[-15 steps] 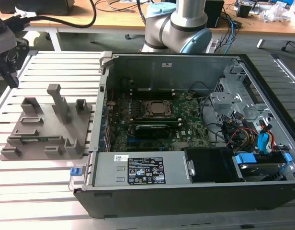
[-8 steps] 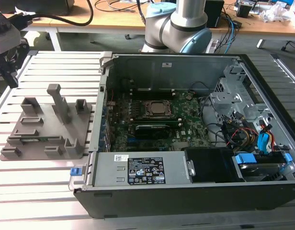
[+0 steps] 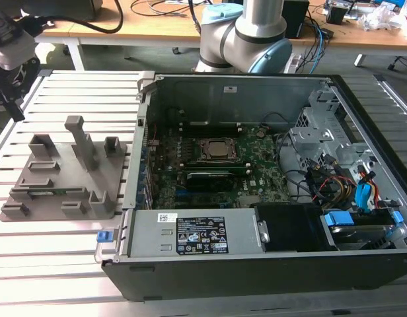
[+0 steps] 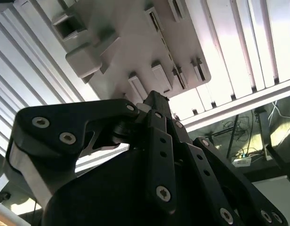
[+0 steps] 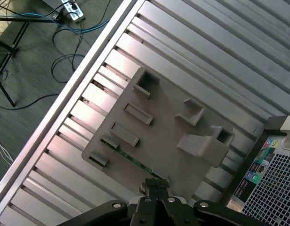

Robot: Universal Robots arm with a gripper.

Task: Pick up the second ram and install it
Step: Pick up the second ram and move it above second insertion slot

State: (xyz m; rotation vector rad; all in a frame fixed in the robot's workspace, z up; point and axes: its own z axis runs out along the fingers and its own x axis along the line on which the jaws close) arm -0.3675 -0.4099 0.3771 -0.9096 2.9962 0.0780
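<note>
The second ram [image 5: 131, 160] is a thin green stick lying in a long slot of the grey plastic fixture [image 5: 164, 136], along its edge nearest my fingertips. In the exterior view the ram [image 3: 53, 192] sits low on the fixture [image 3: 65, 178], towards that view's left. My gripper [image 5: 156, 187] hovers above the fixture, just off one end of the stick, with its black fingers pressed together and nothing between them. The second wrist view shows the gripper [image 4: 157, 101] from behind, pointing at the fixture [image 4: 121, 42]. In the exterior view the gripper [image 3: 10, 99] hangs at the far left edge.
An open computer case [image 3: 256, 257] lies to the exterior view's right of the fixture. Its green motherboard [image 3: 217, 165] carries a CPU socket [image 3: 217, 150] and one stick seated in a slot [image 3: 210, 177]. Everything rests on a slatted metal table [image 3: 58, 251]. Cables lie on the floor [image 5: 36, 56].
</note>
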